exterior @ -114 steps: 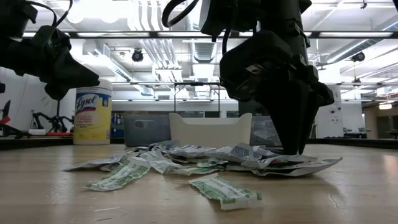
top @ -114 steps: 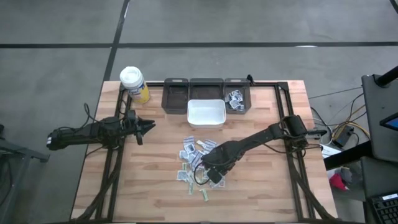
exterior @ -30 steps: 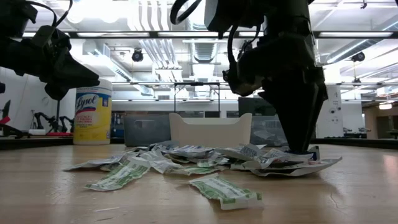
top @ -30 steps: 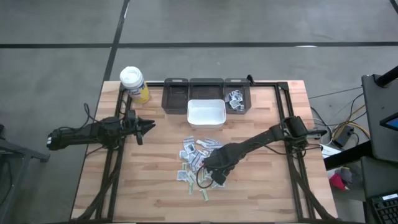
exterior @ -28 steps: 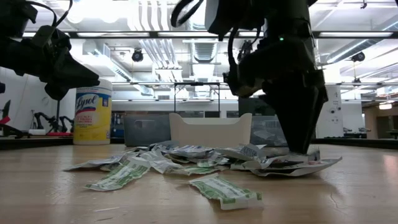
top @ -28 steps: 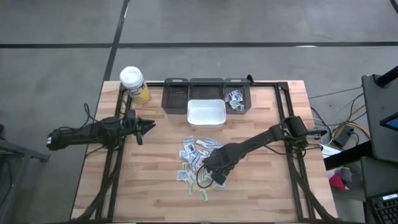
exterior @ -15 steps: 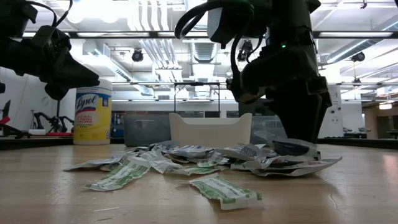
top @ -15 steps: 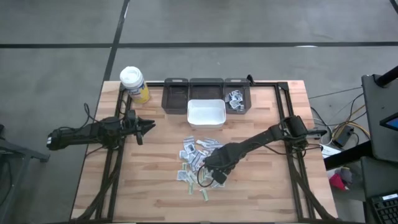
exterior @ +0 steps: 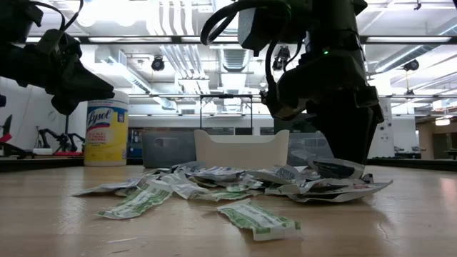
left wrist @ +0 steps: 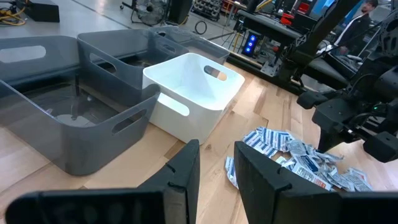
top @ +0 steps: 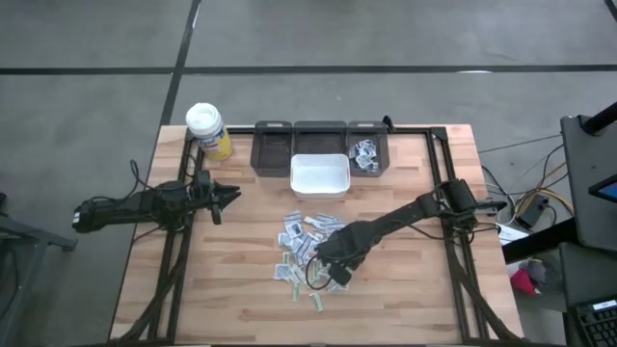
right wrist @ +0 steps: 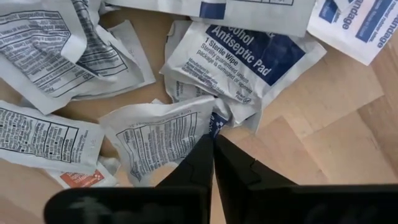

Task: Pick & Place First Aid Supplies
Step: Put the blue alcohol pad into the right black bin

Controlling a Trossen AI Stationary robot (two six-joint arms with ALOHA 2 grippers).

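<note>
Right gripper [right wrist: 213, 144] is clenched on a packet [right wrist: 165, 134], pinched by its edge just above the pile of packets [top: 307, 249] scattered near the worktop's middle, toward the front edge. Behind the pile a white bin [top: 320, 174] is set, and behind that three grey bins [top: 320, 141] along the back edge; more packets [top: 364, 154] are seen in the rightmost bin. Left gripper [top: 231, 195] is held slightly parted above the worktop's left side.

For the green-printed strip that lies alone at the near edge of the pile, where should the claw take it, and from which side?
Probably from straight above, across the narrow width of the green-printed strip. It lies flat and long on the table, apart from the other packets, so pinching its short dimension near the middle seems surest.
</note>
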